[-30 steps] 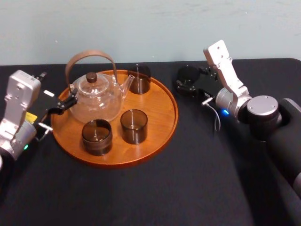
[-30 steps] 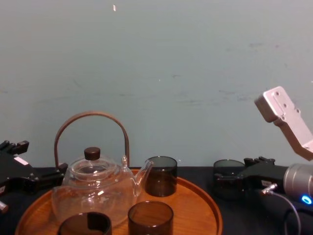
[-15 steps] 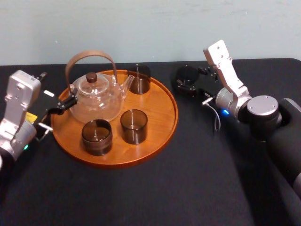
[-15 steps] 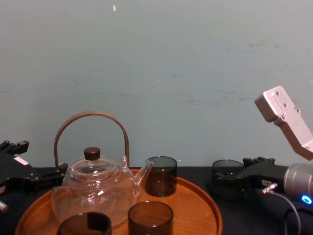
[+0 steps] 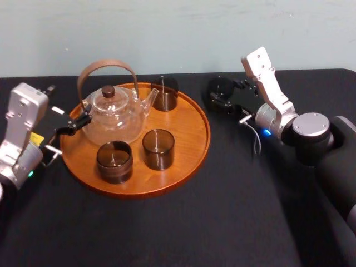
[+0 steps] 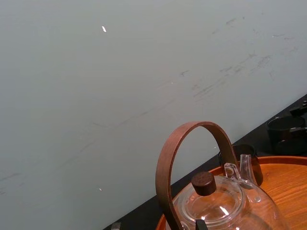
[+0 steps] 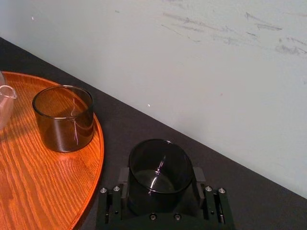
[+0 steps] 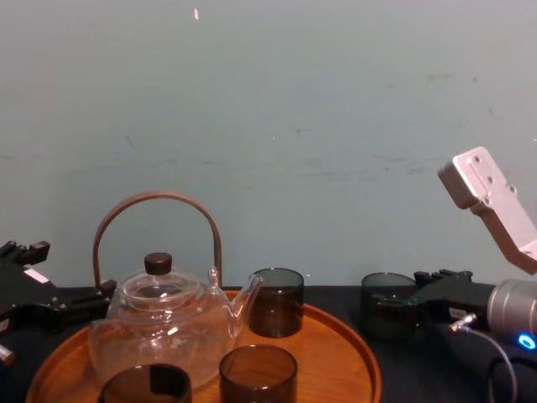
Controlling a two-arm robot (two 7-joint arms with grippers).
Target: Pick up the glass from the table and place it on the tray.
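Observation:
The glass (image 5: 221,88), a dark smoky tumbler, stands upright on the black table (image 5: 222,211) just right of the tray (image 5: 167,186), near the table's back. My right gripper (image 5: 223,94) reaches in from the right and is closing on it, a pad on each side of its wall. The right wrist view looks down into the glass (image 7: 159,170) between the right gripper's (image 7: 160,186) fingers. In the chest view the glass (image 8: 386,304) rests on the cloth beside the tray's rim (image 8: 357,353). My left gripper (image 5: 75,123) idles at the tray's left edge.
The round wooden tray carries a clear glass teapot (image 5: 114,114) with an arched brown handle and three dark glasses: one at the back (image 5: 165,93) and two at the front (image 5: 114,161) (image 5: 158,148). Bare wood lies on the tray's right side (image 5: 192,130).
The right gripper's fingers are closing in on the glass, which has shifted slightly toward the tray. The left arm has not moved.

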